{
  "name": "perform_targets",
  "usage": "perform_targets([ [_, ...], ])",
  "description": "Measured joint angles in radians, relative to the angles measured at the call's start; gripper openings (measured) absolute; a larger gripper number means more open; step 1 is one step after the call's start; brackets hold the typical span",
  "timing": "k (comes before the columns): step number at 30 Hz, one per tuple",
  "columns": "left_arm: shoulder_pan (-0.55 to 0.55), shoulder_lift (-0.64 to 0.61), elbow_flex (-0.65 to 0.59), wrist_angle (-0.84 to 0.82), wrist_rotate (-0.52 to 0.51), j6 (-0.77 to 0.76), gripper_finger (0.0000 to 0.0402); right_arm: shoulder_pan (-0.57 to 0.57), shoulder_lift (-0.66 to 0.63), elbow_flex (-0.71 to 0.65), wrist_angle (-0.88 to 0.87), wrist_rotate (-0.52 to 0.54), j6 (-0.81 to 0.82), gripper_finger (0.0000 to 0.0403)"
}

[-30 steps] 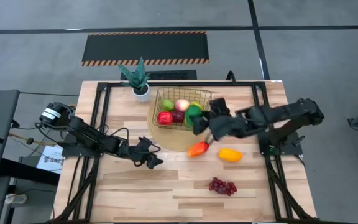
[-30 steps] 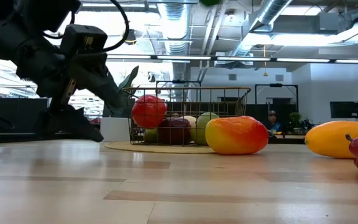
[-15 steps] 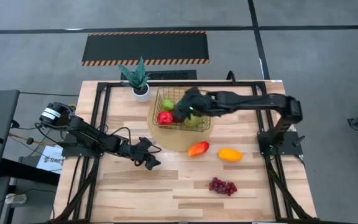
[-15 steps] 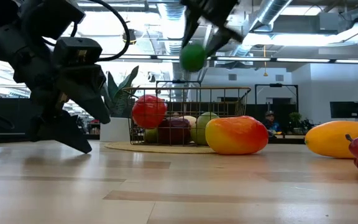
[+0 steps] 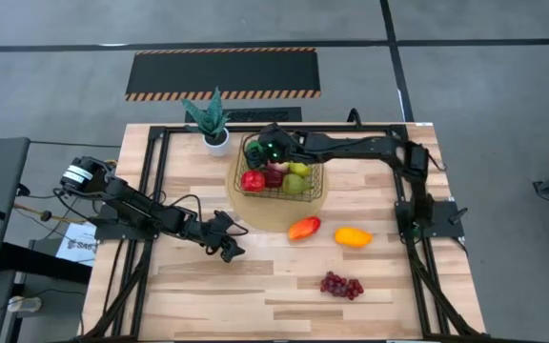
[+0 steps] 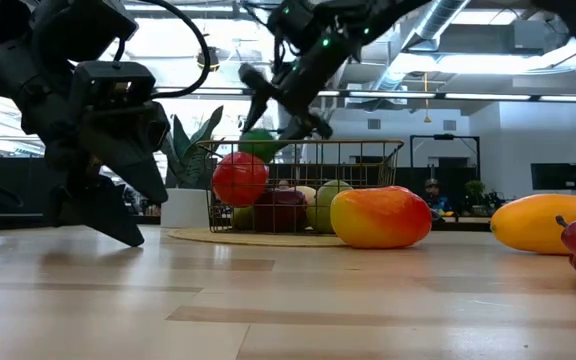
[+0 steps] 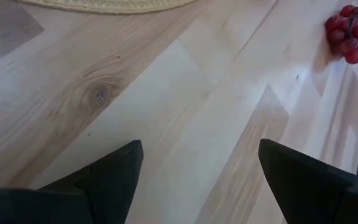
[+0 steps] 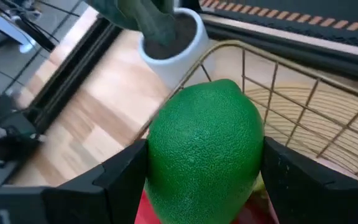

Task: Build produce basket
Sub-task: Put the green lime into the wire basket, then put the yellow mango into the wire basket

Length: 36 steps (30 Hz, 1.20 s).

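Note:
The gold wire basket (image 5: 311, 152) stands on a round woven mat and holds a red apple (image 5: 253, 179), a dark red fruit (image 5: 273, 177), a yellow-green apple (image 5: 299, 169) and a green pear (image 5: 295, 185). My right gripper (image 5: 270, 149) hangs over the basket's far left corner, shut on a green lime (image 8: 204, 143). The orange-red mango (image 5: 303, 227), yellow-orange fruit (image 5: 353, 236) and purple grapes (image 5: 341, 284) lie on the table. My left gripper (image 5: 227, 250) sits open, low over the bare wood, left of the mango. My right gripper pinches the green lime (image 6: 258, 146) between its two fingers (image 8: 120, 180), one on each side of its round body. The fingers slant down from the table's right side. The lime is lifted clear, at about the height of the basket's rim (image 8: 278, 62).
A spiky green plant in a small white pot (image 5: 216, 141) stands just left of the basket's far corner, close to the right gripper. Black frame rails (image 5: 151, 171) run along the table's sides. Open wood lies between the left gripper and the grapes (image 7: 352, 31).
My right gripper has carried the lime from beside the mango, at the basket's near right, across the basket toward the far left corner. It has also come down from high above to about rim height. It has stayed shut on the lime.

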Motion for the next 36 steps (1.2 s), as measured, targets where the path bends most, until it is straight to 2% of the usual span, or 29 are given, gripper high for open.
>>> perform_targets([
  [16, 0.019, -0.001, -0.001, -0.011, 0.005, 0.005, 0.0316, -0.023, 0.042, 0.000, 0.015, 0.008, -0.033, 0.0293],
  [27, 0.021, 0.001, -0.003, 0.006, -0.002, 0.009, 0.0316, -0.023, 0.041, 0.000, 0.018, 0.008, -0.059, 0.0368],
  [31, 0.021, 0.001, -0.003, 0.008, -0.004, 0.007, 0.0316, -0.023, 0.041, 0.000, 0.020, 0.005, -0.059, 0.0374],
  [36, 0.021, 0.002, -0.003, 0.010, -0.004, 0.007, 0.0316, -0.024, 0.012, -0.002, -0.013, -0.051, -0.058, 0.0370],
])
